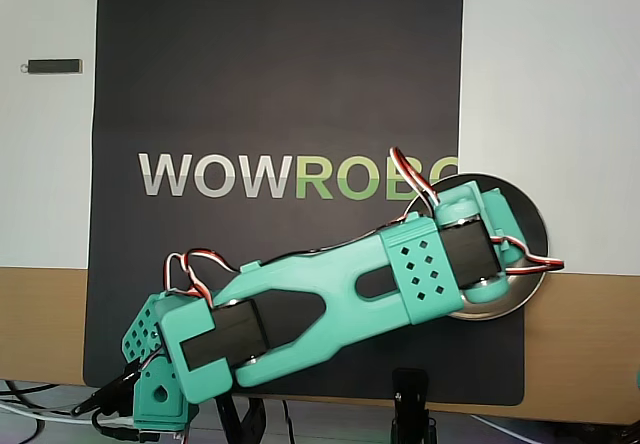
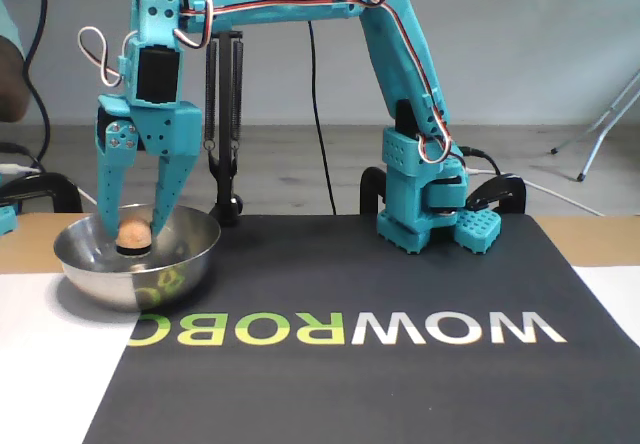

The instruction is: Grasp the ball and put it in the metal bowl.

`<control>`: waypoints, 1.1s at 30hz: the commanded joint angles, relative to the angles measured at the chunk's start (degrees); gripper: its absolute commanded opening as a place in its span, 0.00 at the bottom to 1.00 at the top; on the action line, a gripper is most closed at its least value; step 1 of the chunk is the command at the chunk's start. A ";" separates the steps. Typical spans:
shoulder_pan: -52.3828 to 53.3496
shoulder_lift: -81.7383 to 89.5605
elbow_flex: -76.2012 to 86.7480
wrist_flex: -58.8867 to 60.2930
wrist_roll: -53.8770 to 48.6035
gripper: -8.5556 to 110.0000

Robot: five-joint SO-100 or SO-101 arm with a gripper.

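- Overhead view: the arm (image 1: 330, 299) reaches from its base at the lower left of the frame out to the right, and its wrist covers most of the metal bowl (image 1: 530, 226) at the right middle, just past the end of the logo lettering (image 1: 290, 176) on the dark mat (image 1: 280, 74).
- From up here I see neither the ball nor the fingers; the wrist housing hides them, so this view does not tell me how far the hand is spread.
- Only the bowl's right rim and a crescent of its shiny inside show, which puts the hand straight above the bowl's interior.
- Fixed view: at the left of the frame the hand (image 2: 128, 226) points straight down into the metal bowl (image 2: 180, 264), which sits on the tabletop (image 2: 40, 314) beside the mat's edge.
- The ball (image 2: 132, 233) lies inside the bowl, low between the two fingertips.
- The fingers spread in a narrow V; whether the tips press the ball or just flank it, I cannot tell.
- The ball being directly under the hand, I judge the way clear is straight up.
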 commanded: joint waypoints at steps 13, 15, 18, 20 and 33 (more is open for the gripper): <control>0.09 0.44 -2.46 -0.44 0.18 0.36; 0.09 0.44 -2.46 -0.44 0.18 0.36; 0.09 0.44 -2.46 -0.44 0.18 0.36; 0.09 0.44 -2.46 -0.44 0.18 0.36; 0.09 0.44 -2.20 -2.02 0.26 0.36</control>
